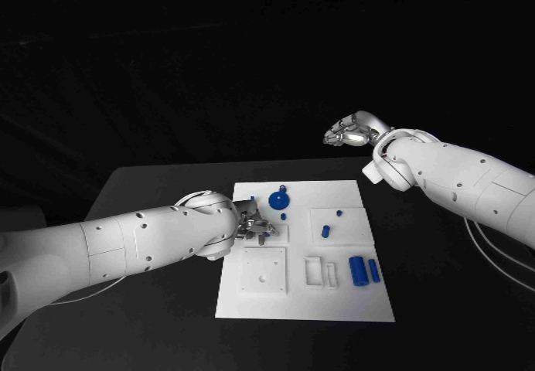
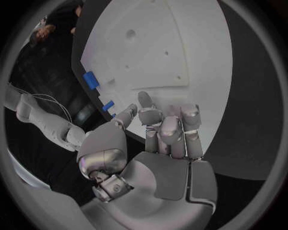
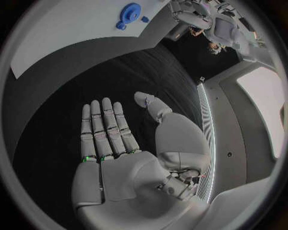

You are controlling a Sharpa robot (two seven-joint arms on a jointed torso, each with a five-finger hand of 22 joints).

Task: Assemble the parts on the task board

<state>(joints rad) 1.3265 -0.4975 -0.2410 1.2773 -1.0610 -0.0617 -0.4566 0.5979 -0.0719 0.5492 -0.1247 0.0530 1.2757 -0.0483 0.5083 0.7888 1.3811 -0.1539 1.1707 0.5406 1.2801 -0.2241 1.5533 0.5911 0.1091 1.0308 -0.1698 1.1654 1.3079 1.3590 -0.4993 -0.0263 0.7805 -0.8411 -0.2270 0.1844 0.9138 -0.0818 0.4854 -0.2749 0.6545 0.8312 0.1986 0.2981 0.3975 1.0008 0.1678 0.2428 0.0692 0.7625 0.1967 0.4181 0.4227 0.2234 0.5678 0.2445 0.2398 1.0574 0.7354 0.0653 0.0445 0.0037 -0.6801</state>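
Head view: left robot hand (image 1: 257, 229) fingers curled, empty, over task board (image 1: 335, 305); right robot hand (image 3: 129, 143) flat, spread.

task board (image 1: 335, 297): matt white plastic, smooth
parts (image 1: 358, 270): blue plastic
tabletop (image 1: 167, 185): matt black
fingers (image 3: 105, 125): silvery metal sheen

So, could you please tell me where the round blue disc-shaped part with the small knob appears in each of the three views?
Head view: the round blue disc part lies near the far edge of the white task board, ahead of the left hand.
Left wrist view: I cannot find it.
Right wrist view: it lies on the board beyond the open right hand.
Shared landmark: the task board's white plate.
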